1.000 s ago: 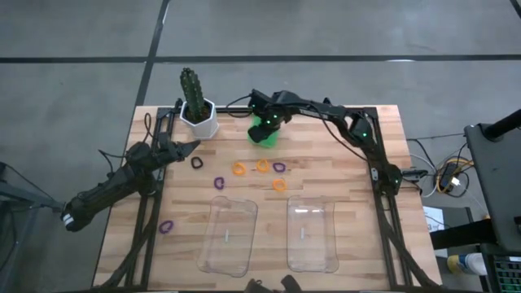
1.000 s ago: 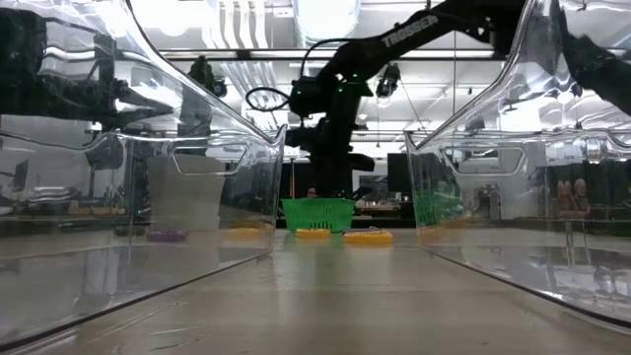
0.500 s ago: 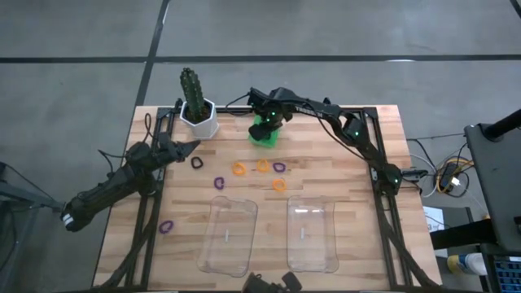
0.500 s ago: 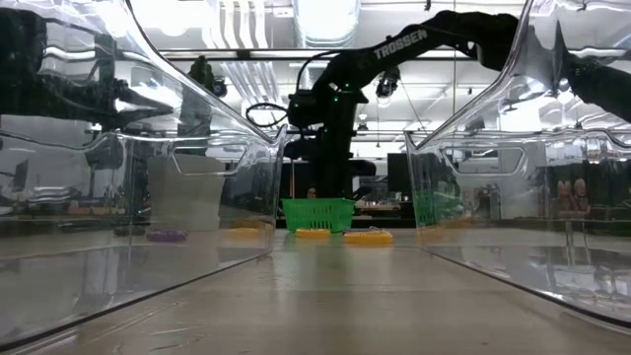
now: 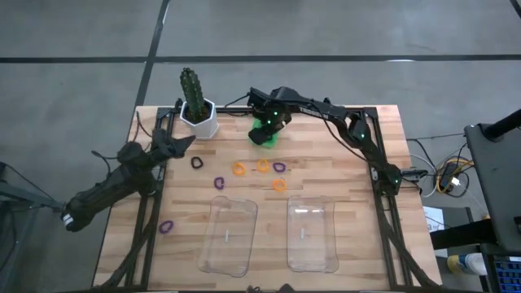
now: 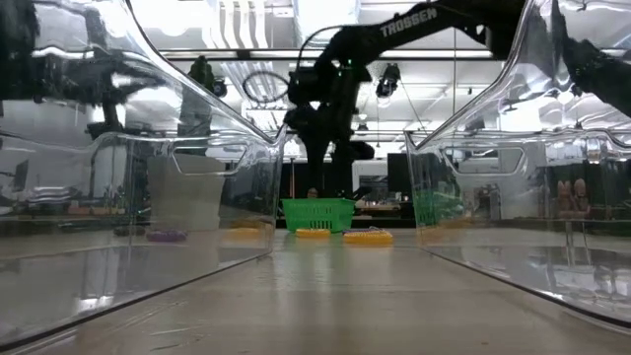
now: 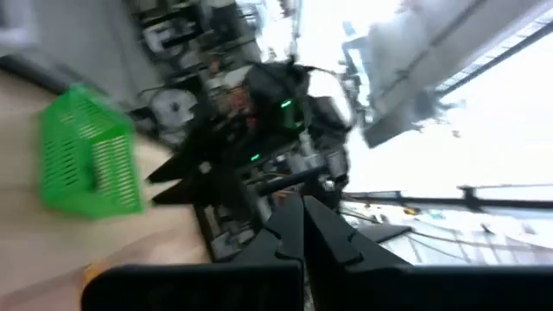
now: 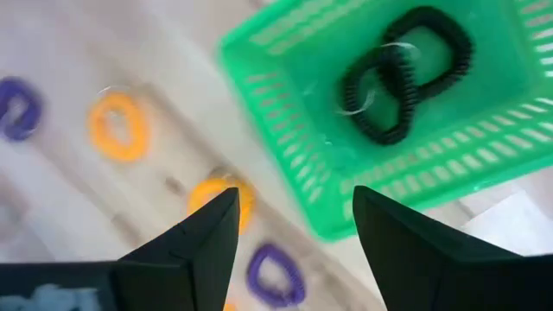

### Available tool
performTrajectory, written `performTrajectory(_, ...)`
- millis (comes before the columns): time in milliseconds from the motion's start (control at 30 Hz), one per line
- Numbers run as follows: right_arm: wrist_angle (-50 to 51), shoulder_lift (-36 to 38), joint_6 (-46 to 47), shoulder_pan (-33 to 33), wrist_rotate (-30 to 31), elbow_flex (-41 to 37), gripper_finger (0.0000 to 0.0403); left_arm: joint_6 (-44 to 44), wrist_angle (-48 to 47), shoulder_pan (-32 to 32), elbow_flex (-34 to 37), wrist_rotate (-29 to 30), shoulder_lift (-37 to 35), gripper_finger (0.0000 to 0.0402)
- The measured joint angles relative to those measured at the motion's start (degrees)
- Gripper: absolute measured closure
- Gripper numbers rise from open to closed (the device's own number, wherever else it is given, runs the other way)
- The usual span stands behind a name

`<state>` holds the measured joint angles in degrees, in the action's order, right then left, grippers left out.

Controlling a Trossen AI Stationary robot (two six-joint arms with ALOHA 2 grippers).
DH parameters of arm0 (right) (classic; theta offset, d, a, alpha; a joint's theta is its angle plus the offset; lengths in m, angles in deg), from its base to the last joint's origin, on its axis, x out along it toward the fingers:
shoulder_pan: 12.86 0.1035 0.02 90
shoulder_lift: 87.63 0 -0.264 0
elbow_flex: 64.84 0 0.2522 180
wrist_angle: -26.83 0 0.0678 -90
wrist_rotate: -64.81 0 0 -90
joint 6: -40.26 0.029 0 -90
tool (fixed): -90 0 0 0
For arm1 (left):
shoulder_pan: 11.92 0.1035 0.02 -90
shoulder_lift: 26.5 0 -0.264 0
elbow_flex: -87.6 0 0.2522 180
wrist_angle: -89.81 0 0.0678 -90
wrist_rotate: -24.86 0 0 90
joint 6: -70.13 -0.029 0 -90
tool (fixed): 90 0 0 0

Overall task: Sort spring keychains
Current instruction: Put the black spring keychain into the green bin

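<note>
A green basket (image 5: pixel 264 135) stands at the table's far middle with two black spring keychains (image 8: pixel 406 73) lying in it. My right gripper (image 8: pixel 294 200) hangs open just above the basket (image 8: pixel 380 121), pointing steeply down, touching nothing. On the wood lie a black keychain (image 5: pixel 196 162), purple ones (image 5: pixel 219 182) (image 5: pixel 279 167) (image 5: pixel 166 227) and orange ones (image 5: pixel 238 169) (image 5: pixel 262 165) (image 5: pixel 279 185). My left gripper (image 5: pixel 189 142) is shut and empty, raised near the table's left side.
Two clear trays (image 5: pixel 228 236) (image 5: pixel 311 234) stand side by side near the front edge. A cactus in a white pot (image 5: pixel 198 115) stands at the far left, close to my left gripper. Black cables run along both table sides.
My right gripper has opened above the green basket and risen a little. My left gripper has risen slightly and tipped its fingers upward, staying shut.
</note>
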<state>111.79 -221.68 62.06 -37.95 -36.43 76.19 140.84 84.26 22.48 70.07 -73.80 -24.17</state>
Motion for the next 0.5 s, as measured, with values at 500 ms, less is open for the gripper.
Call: performTrajectory(500, 0.6, 8.2, -2.5, 6.4, 0.9, -0.1, 0.0182, -11.6, -46.4, 0.0, -22.3, -7.0, 12.3, 0.0401)
